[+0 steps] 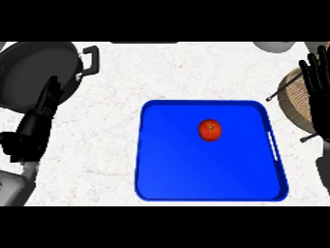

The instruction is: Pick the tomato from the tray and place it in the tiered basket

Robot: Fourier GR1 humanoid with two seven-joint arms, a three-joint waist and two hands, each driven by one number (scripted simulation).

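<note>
A red tomato (pixel 210 130) lies in the upper middle of the blue tray (pixel 167 184), which rests on the white counter. The tiered basket (pixel 294 99), woven with thin dark rods, shows at the right edge, partly hidden behind my right hand (pixel 326 97). That hand is open with fingers straight up, well to the right of the tomato and touching nothing. My left hand (pixel 35 123) stays open at the left side, fingers up, far from the tray.
A dark pan (pixel 28 72) with a handle bracket sits at the upper left, just behind the left hand. A grey rounded object (pixel 273 46) shows at the top right edge. Bare white counter lies between the pan and the tray.
</note>
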